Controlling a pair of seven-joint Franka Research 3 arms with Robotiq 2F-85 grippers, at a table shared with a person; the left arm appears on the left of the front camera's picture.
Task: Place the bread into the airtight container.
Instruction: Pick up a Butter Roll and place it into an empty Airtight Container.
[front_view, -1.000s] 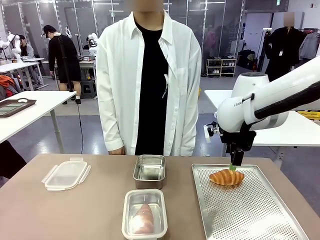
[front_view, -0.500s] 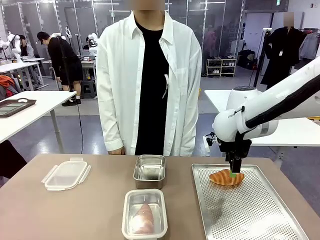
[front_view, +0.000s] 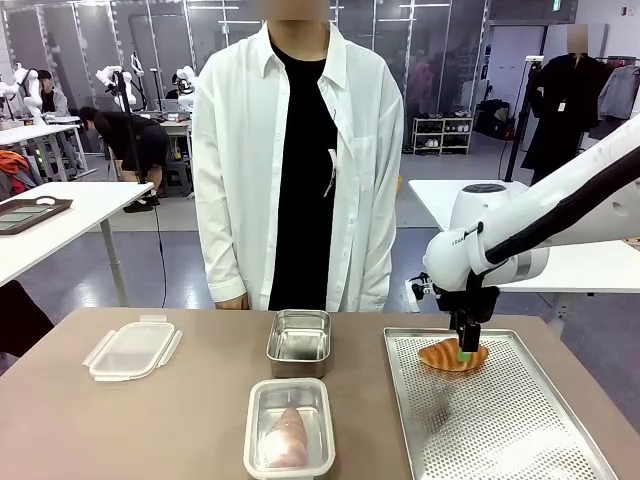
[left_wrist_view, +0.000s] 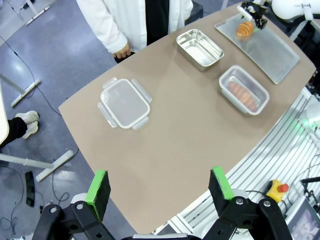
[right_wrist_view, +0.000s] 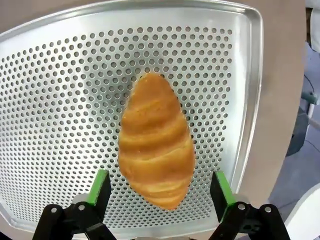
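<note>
My right claw (right_wrist_view: 161, 189) now sits lower than a second ago, wide open astride the bread (right_wrist_view: 156, 140) at 11 o'clock on the tray (front_view: 520, 420), gripping nothing; grasp pending.

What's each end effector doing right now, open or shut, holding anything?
Left end effector: open, holding nothing.
Right end effector: open, straddling the croissant on the tray, not gripping it.

White right arm (front_view: 480, 255), black strip; black right hand (front_view: 467, 347), green pads (right_wrist_view: 101, 189).
</note>
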